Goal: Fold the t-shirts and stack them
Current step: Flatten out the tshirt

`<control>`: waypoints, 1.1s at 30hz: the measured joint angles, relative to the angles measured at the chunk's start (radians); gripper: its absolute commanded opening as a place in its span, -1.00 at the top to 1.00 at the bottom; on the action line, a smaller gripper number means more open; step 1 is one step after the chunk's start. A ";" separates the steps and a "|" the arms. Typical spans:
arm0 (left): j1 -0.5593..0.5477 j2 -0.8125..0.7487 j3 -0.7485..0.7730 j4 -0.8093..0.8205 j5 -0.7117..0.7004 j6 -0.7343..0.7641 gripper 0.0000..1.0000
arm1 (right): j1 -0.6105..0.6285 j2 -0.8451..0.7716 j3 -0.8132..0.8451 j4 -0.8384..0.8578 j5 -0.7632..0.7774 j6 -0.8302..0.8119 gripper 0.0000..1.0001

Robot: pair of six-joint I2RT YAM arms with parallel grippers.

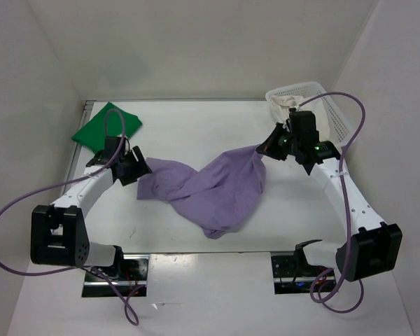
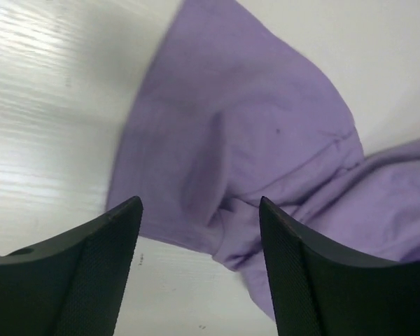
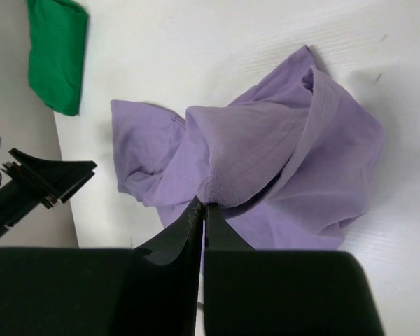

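Lavender t-shirt [image 1: 217,192] is lying bunched in the middle of the table [image 1: 196,122], with one corner drawn up toward the right into a taut peak. Right gripper [image 1: 264,148] is holding that peak: in the right wrist view I am seeing its fingers [image 3: 185,231] pressing together on a small fold of the purple cloth, the rest of the shirt spreading out below onto the white surface. Left gripper [image 1: 138,170] is hovering at the shirt's left edge, and I cannot tell whether it is touching. In the left wrist view its jaws are standing well apart with nothing gripped, and the crumpled purple edge is lying underneath. Green t-shirt [image 1: 105,127] is sitting folded at the far left corner of the table, well apart from the lavender one. Cream t-shirt [image 1: 285,105] is lying heaped in the white mesh basket [image 1: 339,115] at the far right corner, just behind the right gripper.
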 measured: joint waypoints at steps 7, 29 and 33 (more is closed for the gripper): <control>0.027 0.058 -0.031 -0.001 -0.019 -0.030 -0.22 | -0.014 -0.012 -0.050 -0.007 0.018 -0.013 1.00; -0.035 0.112 -0.109 -0.024 -0.188 -0.142 0.78 | -0.014 -0.016 -0.051 0.028 -0.041 -0.018 1.00; -0.035 0.104 -0.112 -0.014 -0.185 -0.154 1.00 | -0.014 -0.018 -0.054 0.035 -0.058 -0.018 1.00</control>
